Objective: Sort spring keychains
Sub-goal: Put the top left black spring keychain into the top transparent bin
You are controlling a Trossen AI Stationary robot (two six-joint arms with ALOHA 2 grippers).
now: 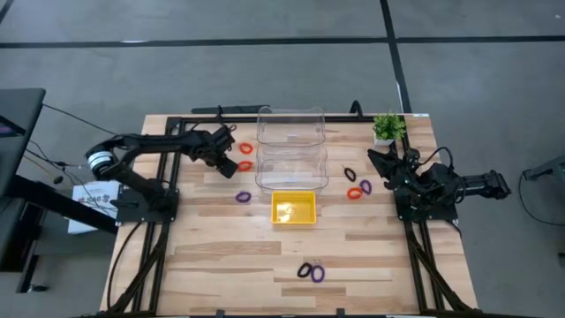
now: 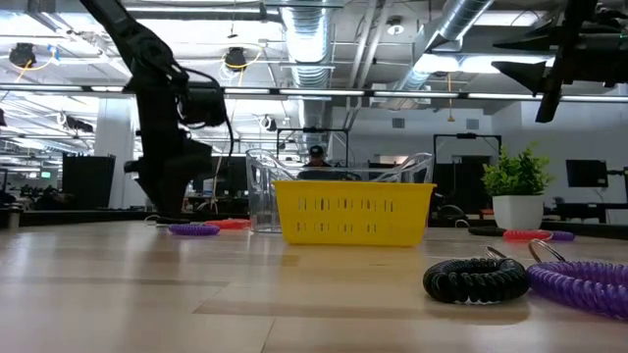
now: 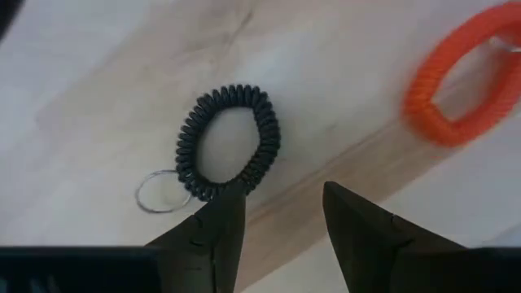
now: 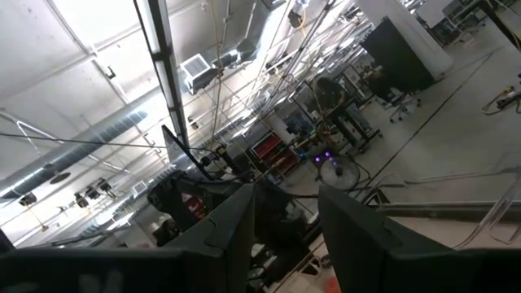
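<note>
My left gripper (image 1: 227, 162) is open and low over the table's far left part, pointing down. In the left wrist view a black spring keychain (image 3: 229, 142) with a metal ring lies flat on the wood in front of my open fingers (image 3: 281, 213). An orange one (image 3: 461, 80) lies beside it. Two orange keychains (image 1: 244, 148) (image 1: 244, 165) and a purple one (image 1: 243, 197) lie near this gripper. A black (image 1: 350, 174), an orange (image 1: 354, 193) and a purple (image 1: 365, 186) keychain lie to the right of the bins. My right gripper (image 2: 546, 61) is open, raised high at the right, touching nothing. My left gripper comes from above, pointing down. One fingertip (image 3: 232, 199) stands at the rim of the black keychain (image 3: 213, 189), on the side next to its metal ring. I cannot tell whether it touches the coil. The keychain lies flat on the table.
Two clear bins (image 1: 291, 146) stand at the far middle, with the yellow tray (image 1: 293, 219) in front of them. A potted plant (image 1: 387, 128) is at the far right corner. A black (image 1: 305, 270) and a purple (image 1: 318, 274) keychain lie near the table's near edge.
</note>
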